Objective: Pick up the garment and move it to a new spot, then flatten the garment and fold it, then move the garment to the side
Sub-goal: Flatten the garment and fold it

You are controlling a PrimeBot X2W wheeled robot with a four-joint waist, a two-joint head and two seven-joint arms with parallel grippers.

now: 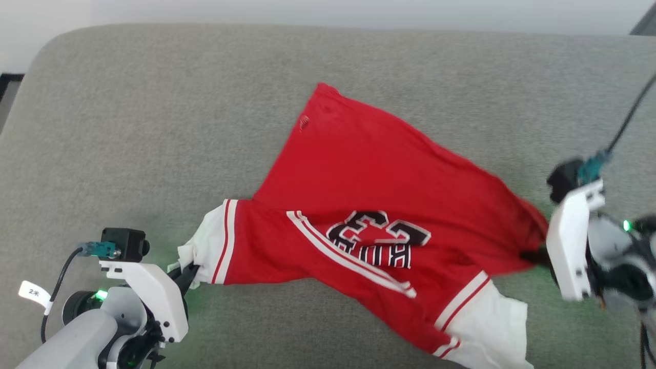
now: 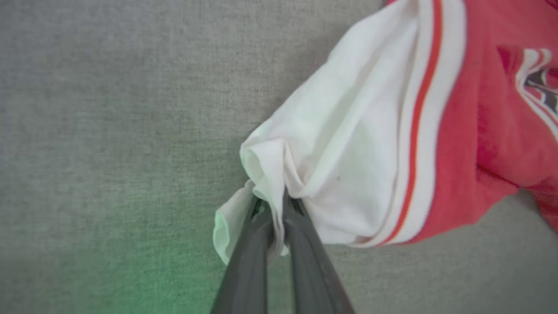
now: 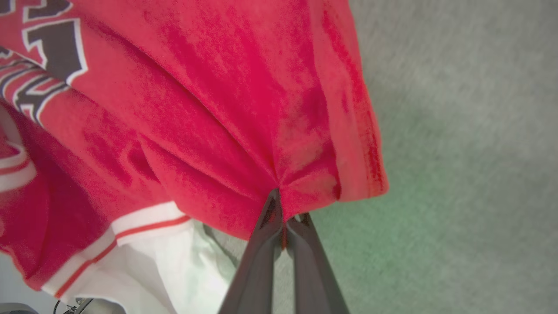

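While pinched at both ends, the garment (image 1: 369, 169) lies on the gray cushion (image 1: 154, 102).
Left gripper (image 2: 277, 205) squeezes the white sleeve (image 2: 348, 131) at its tips; right gripper (image 3: 283, 213) squeezes the red edge (image 3: 305, 187).

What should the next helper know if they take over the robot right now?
Left tool: shut on the garment, pinching its white sleeve.
Right tool: shut on the garment's red edge, on the opposite side.
Garment: stretched between both tools over the grey cushion, lettering facing up, rumpled, with the second white sleeve lying loose.
Done: both grips taken.
Left: set it at its spot, flatten it, fold it, move it aside.
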